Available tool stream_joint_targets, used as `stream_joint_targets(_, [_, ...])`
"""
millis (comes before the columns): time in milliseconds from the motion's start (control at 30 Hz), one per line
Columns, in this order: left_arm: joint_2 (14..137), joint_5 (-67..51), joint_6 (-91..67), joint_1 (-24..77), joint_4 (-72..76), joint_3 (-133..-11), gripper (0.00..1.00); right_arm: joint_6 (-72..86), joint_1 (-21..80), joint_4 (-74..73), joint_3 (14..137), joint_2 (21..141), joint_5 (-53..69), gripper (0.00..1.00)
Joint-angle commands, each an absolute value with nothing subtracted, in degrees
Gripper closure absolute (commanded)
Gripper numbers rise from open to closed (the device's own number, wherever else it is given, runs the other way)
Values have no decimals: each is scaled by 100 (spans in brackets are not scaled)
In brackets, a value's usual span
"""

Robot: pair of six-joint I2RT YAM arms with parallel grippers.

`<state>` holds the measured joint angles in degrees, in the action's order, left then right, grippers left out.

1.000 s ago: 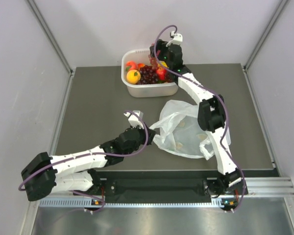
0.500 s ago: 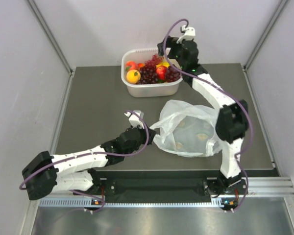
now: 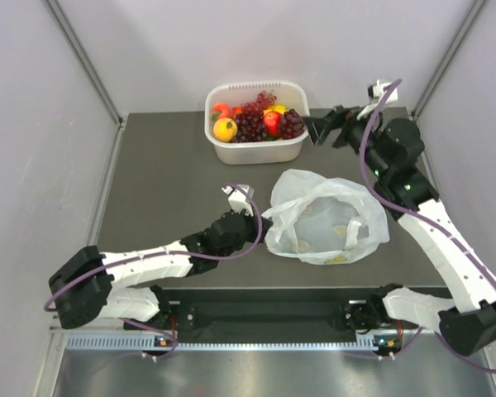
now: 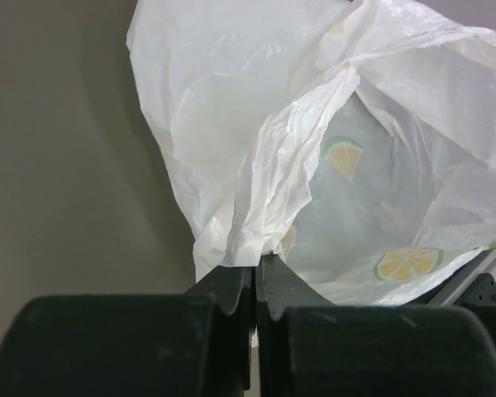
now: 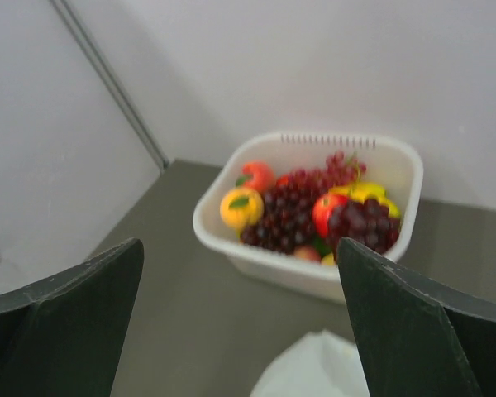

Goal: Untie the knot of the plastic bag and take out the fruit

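Observation:
The plastic bag (image 3: 326,219) lies open and slack in the middle of the table, with lemon prints showing inside it. No knot shows. My left gripper (image 3: 261,225) is shut on the bag's left edge; in the left wrist view its closed fingers (image 4: 231,285) pinch a fold of the bag (image 4: 256,124). The fruit (image 3: 256,122) fills the white tub (image 3: 256,153) at the back: grapes, a red apple, a yellow-orange one. My right gripper (image 3: 316,132) is open and empty in the air just right of the tub. Its view shows the fruit (image 5: 314,211) and the bag's top (image 5: 314,372).
Grey walls with metal corner posts close in the table on the left, back and right. The tub (image 5: 273,266) stands near the back edge. My right arm reaches along the right side of the table.
My right gripper has drawn back from over the tub to its right, and that arm has swung off the bag. My left gripper has shifted slightly right, still holding the bag.

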<state>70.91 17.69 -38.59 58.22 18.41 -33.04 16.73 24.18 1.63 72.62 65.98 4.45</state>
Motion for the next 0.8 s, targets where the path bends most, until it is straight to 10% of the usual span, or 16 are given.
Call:
stream_joint_targets(0, [7233,1626,-3578,5810,2311,-3743,100,1732,2399,-869,6584,5996,905,0])
stream_joint_targets(200, [7453,1556,-3279,5810,2197,-4165,92,1670,2408,-1660,5740,4660,923,1])
stream_joint_targets(400, [7418,1494,-3138,5810,2004,-4403,23,1670,2417,-2205,5511,3701,625,0])
stream_joint_targets(767, [7111,1336,-3041,5810,1688,-4579,1,1406,2417,-2716,5757,3199,667,0])
